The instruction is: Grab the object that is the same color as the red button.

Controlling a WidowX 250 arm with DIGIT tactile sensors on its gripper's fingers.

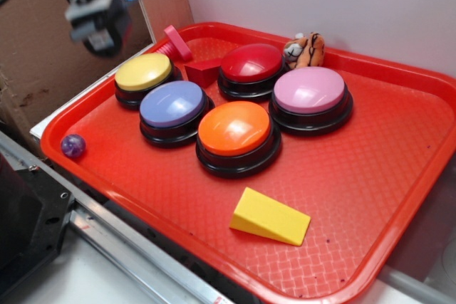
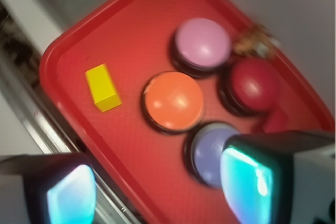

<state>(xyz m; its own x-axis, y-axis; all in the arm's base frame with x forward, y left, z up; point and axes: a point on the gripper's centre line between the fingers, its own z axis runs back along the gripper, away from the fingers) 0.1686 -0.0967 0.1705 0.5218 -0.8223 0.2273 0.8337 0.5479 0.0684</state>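
Red button (image 1: 251,63) — glossy dark red dome on a black base, near the far edge of the red plastic tray (image 1: 370,197). It serves as the colour reference only.

Matching item: small red block (image 1: 202,71), touching or just beside the red button's left flank, wedged between it and the yellow-domed button (image 1: 144,72). In the wrist view it is a blurred red patch (image 2: 275,122) beside the red dome (image 2: 254,85).

Adjacent: pink flat-headed peg (image 1: 176,41) toward the far left corner; purple-domed button (image 1: 172,104) and orange-domed button (image 1: 234,128) in front; pink-domed button (image 1: 310,90) to the right; striped plush toy (image 1: 305,49) at the far edge. Yellow wedge (image 1: 270,217) lies well apart near the front edge, purple marble (image 1: 73,145) at the left rim.

End effector (image 2: 157,184) — jaws spread, holding nothing, raised above the tray's far left corner.

Step, as judged: approach, grasp not begun. The next move likely calls for a descent onto the red block.

Room: tight — domes on both sides, peg behind. The front right of the tray is bare.
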